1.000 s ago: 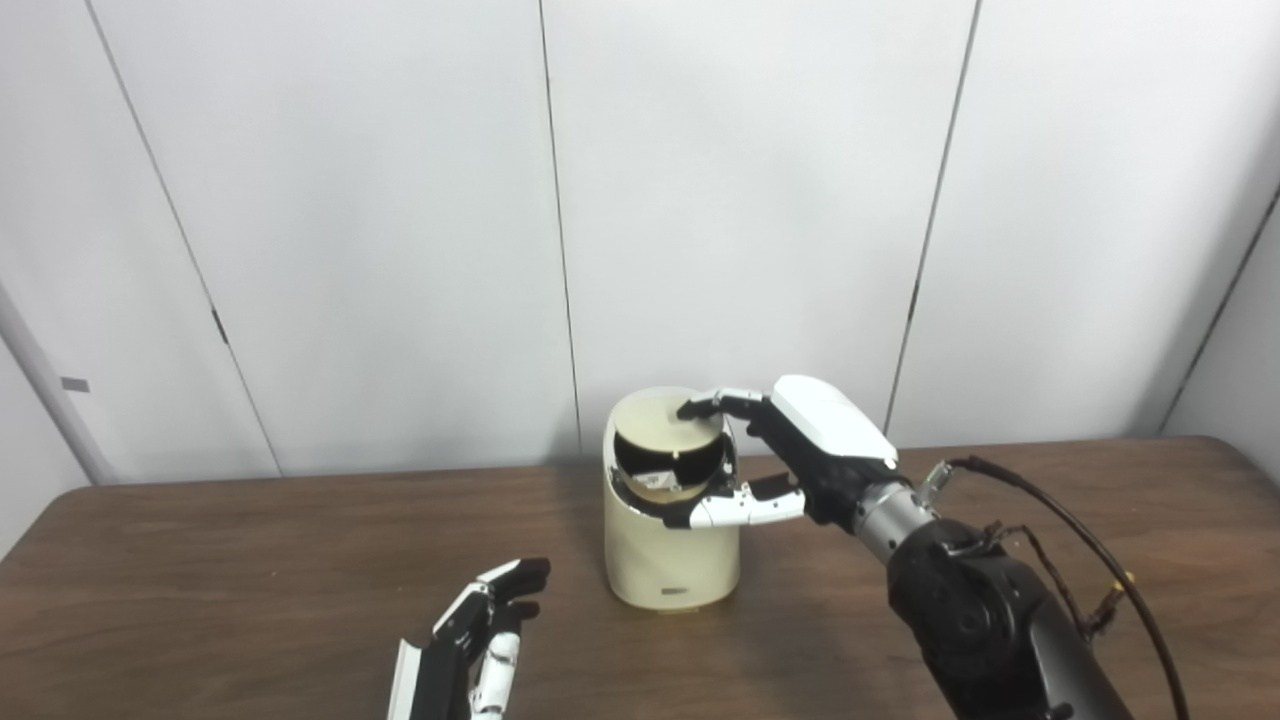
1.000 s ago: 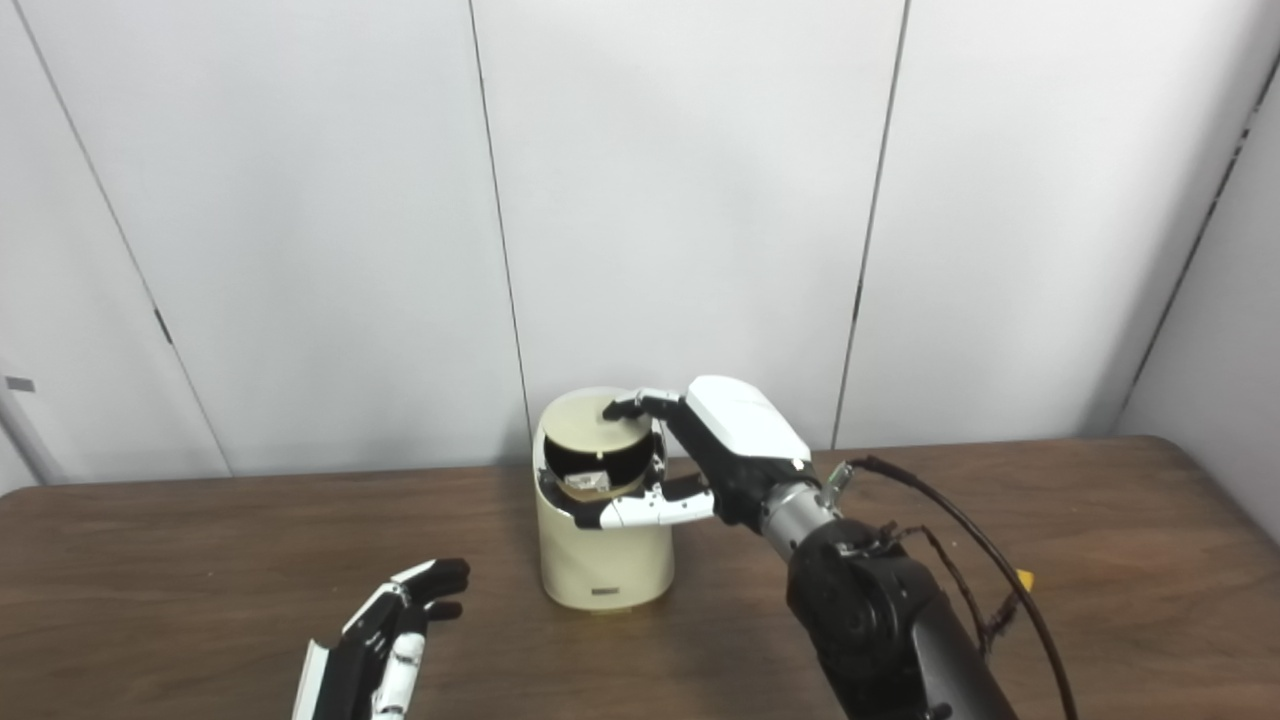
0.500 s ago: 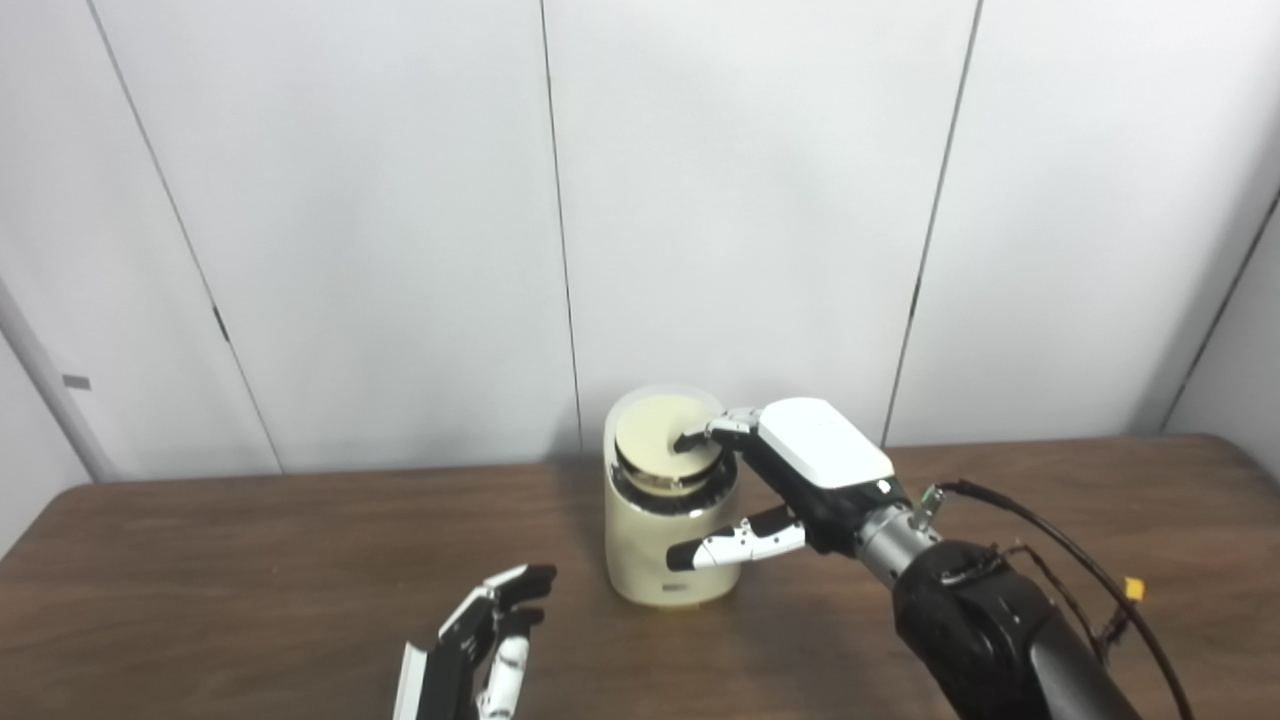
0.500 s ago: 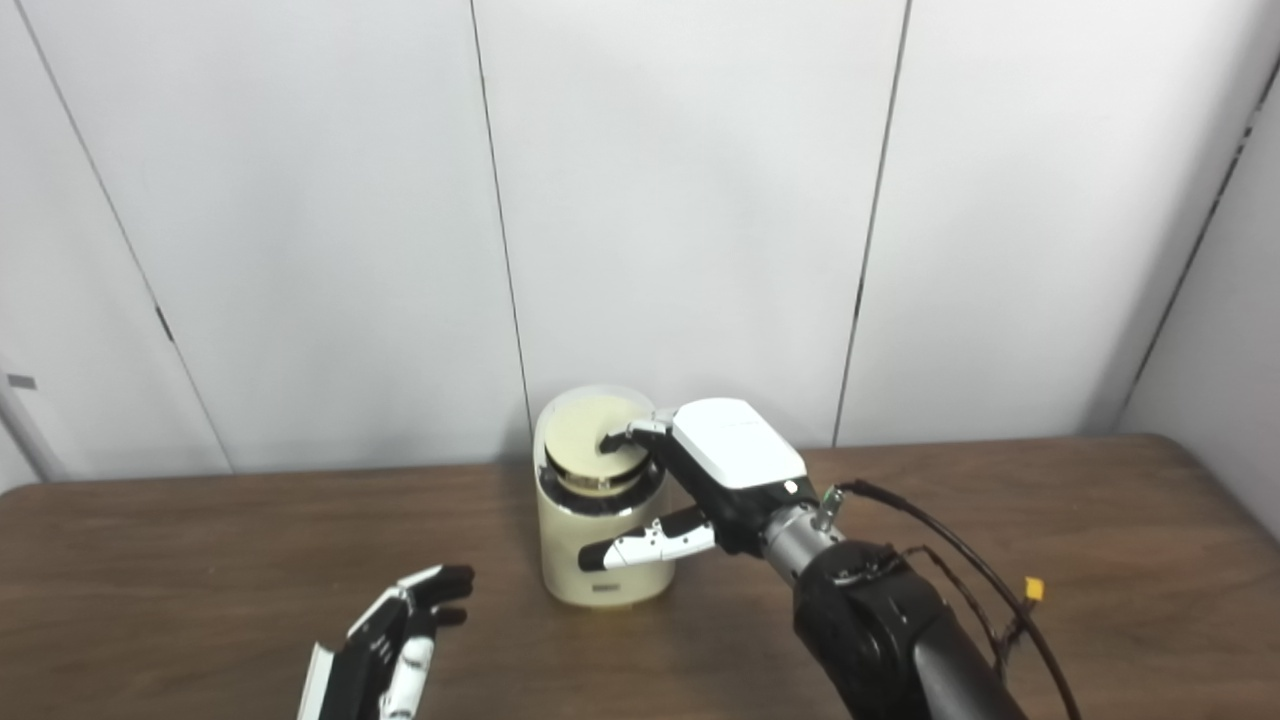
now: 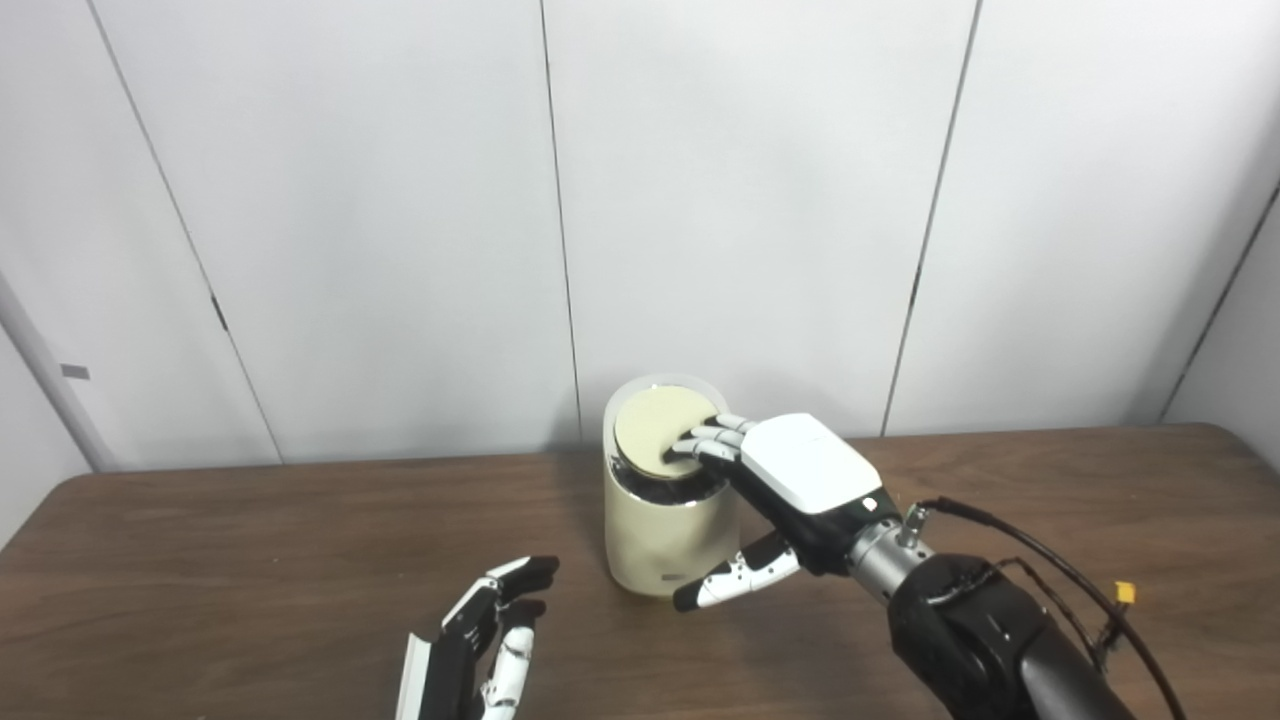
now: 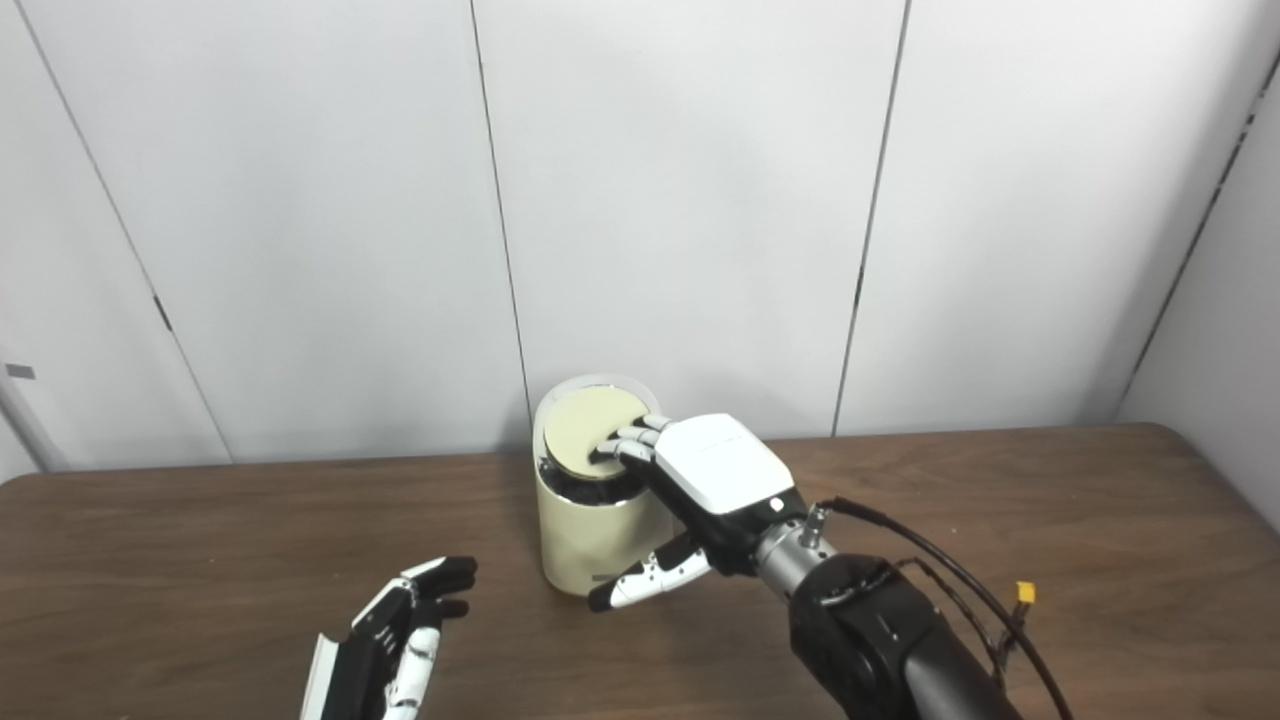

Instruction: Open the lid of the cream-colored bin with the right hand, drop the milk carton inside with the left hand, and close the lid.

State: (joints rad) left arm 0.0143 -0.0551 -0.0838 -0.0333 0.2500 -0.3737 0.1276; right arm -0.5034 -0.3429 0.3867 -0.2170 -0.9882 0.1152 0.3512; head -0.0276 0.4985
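The cream-colored bin stands mid-table in the left eye view, its lid now lowered flat, no longer tilted open. In the right eye view, the right hand presses spread fingers on the lid, gripping nothing; the left hand stays open, empty.

one bin, one lid, two hands, one table

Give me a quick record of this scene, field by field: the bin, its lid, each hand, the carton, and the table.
bin: cream-colored bin standing upright on the table, near the wall
lid: lid lying nearly flat in the bin's top
right hand: right hand with fingertips on the lid, thumb free beside the bin
left hand: left hand open, holding nothing, low at the front
milk carton: not visible
table: brown wooden table
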